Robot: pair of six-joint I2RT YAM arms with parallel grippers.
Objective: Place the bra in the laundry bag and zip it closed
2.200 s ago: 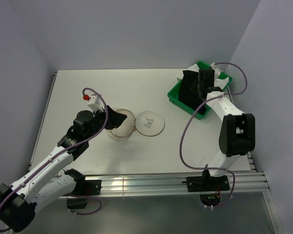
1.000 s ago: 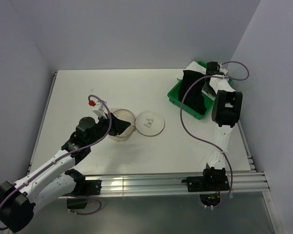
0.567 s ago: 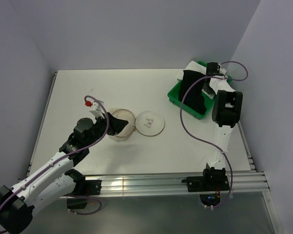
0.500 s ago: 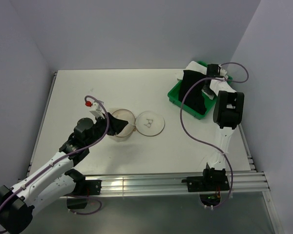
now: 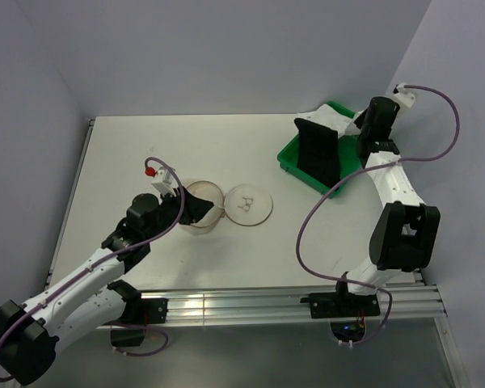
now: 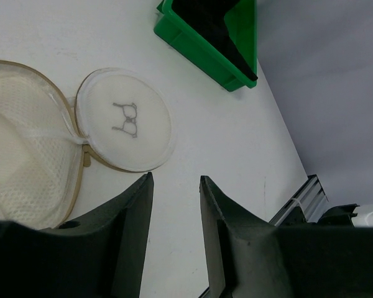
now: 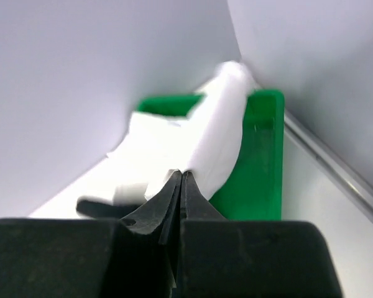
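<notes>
The laundry bag [image 5: 204, 207] lies open left of the table's middle, its round lid [image 5: 251, 204] flipped out to the right. In the left wrist view the bag [image 6: 25, 155] and lid [image 6: 124, 119] lie ahead on the left. My left gripper [image 5: 196, 208] is open above the bag, with only bare table between its fingers [image 6: 134, 211]. The black bra [image 5: 318, 151] lies in the green tray [image 5: 291, 158]. My right gripper [image 5: 367, 129] is raised over the tray's far end and is shut [image 7: 181, 177], its tips against blurred white cloth [image 7: 217, 124]; a pinch is not discernible.
White cloth [image 5: 354, 120] sits at the tray's far end. The tray [image 7: 256, 167] stands in the back right corner, close to both walls. A metal rail [image 5: 250, 305] runs along the near edge.
The right arm has lifted up and out of the tray and its jaws have shut. The left arm has barely moved at the bag.
</notes>
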